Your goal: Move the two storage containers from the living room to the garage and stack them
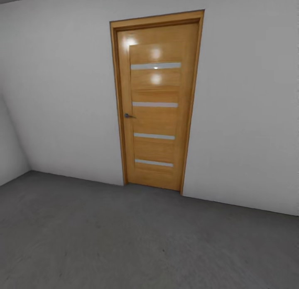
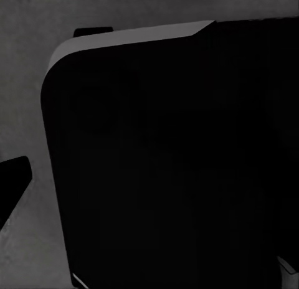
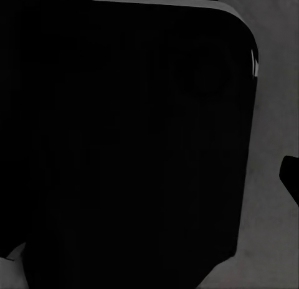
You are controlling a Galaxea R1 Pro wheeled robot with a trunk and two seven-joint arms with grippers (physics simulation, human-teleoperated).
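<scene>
Garage: wooden door [image 1: 154, 104] with four glass strips, closed, at 12 o'clock in pale grey wall [image 1: 62, 94]. Floor [image 1: 124, 239]: dark grey concrete. Wrist views: black robot body [image 2: 168, 164] over concrete. Jaws' state: cannot tell. Storage containers' whereabouts: cannot tell.

Orange-brown wooden door [image 1: 154, 104] (pale glass strips), speckled grey floor [image 1: 124, 239].

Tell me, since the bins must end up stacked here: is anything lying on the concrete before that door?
Nothing visible does: the grey floor runs bare up to the shut wooden door and the pale wall.
</scene>
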